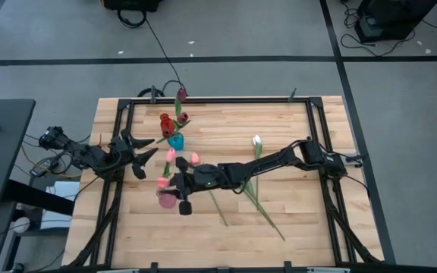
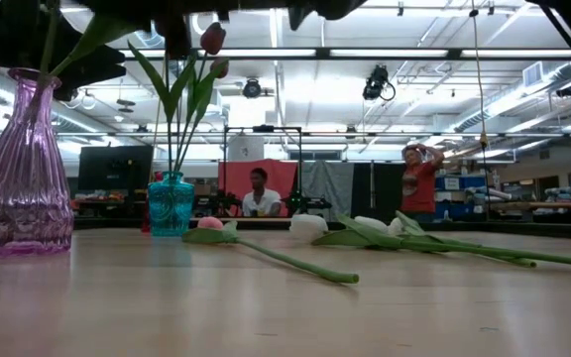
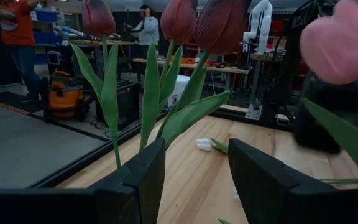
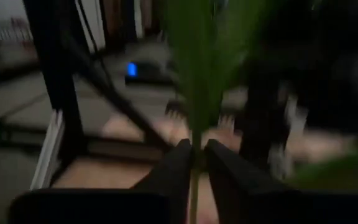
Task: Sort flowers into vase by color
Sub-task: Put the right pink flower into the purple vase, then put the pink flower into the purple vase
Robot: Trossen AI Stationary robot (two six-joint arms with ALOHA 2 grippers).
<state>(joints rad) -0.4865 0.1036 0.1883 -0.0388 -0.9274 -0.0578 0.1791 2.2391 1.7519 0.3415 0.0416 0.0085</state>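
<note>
Right gripper (image 4: 194, 155) pinches a pink tulip's stem (image 4: 194, 124) over pink vase (image 2: 20, 169), prob mid-drop; maroons sit in teal vase (image 2: 171, 203), approx three flowers (image 1: 256, 193) left at 4 o'clock.

The wooden table (image 1: 294, 220) carries a pink glass vase (image 2: 20, 169) and a teal vase (image 2: 171, 204), both standing upright. Several tulips lie flat on its boards: a pink one (image 2: 209, 224) and two white ones (image 2: 308, 225), with long green stems.

maroon tulips (image 1: 166, 120) stand upright in the teal vase (image 1: 175, 140); pink tulips (image 1: 171, 155) rise from the purple vase (image 1: 166, 198); white tulips (image 1: 256, 141) lie flat on the worktop (image 1: 294, 227).
</note>
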